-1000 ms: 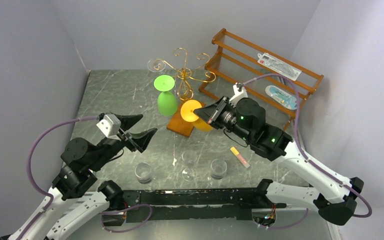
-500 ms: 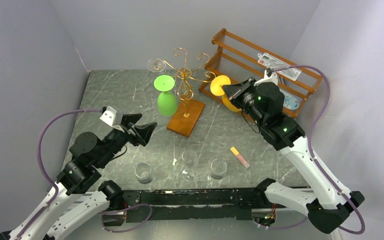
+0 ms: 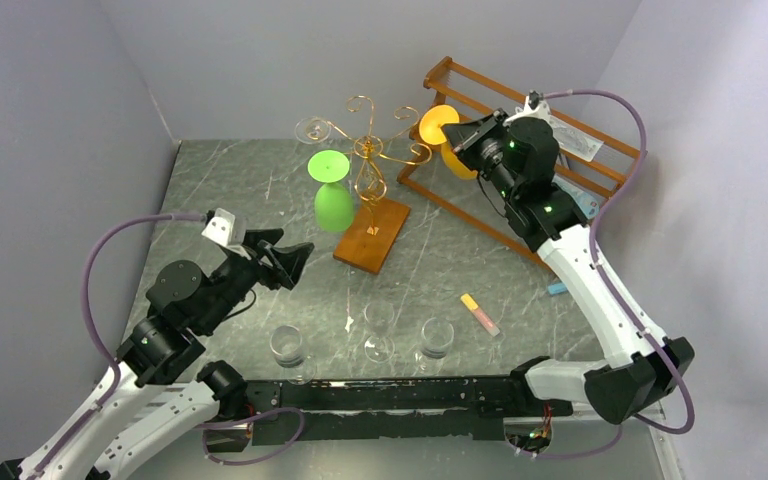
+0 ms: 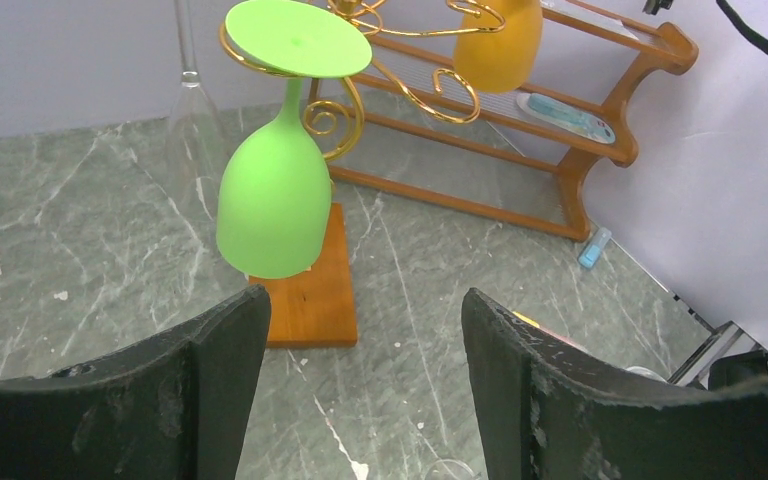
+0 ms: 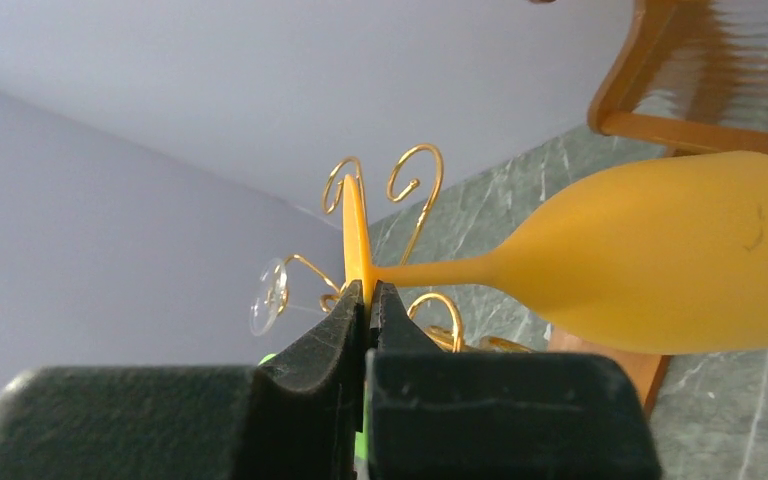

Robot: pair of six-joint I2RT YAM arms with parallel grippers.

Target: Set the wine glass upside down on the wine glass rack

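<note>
My right gripper (image 3: 463, 133) is shut on the foot of an orange wine glass (image 3: 441, 132) and holds it in the air, right of the gold wire rack (image 3: 365, 150) and in front of the slatted shelf. In the right wrist view the gripper (image 5: 367, 295) pinches the foot edge-on, and the orange wine glass bowl (image 5: 660, 265) lies sideways to the right. A green wine glass (image 3: 332, 196) hangs upside down on the rack; it also shows in the left wrist view (image 4: 275, 190). My left gripper (image 3: 278, 257) is open and empty over the table, left of the rack's wooden base (image 3: 373, 236).
A brown slatted shelf (image 3: 540, 160) with packets stands at the back right. A clear glass (image 3: 312, 129) hangs on the rack's far left arm. Three clear glasses (image 3: 378, 330) stand near the front edge, and a pink-yellow stick (image 3: 479, 313) lies to their right.
My right arm has carried the orange glass from over the rack's base up and back to the right, level with the rack's upper arms. My left gripper has shifted slightly and stays open.
</note>
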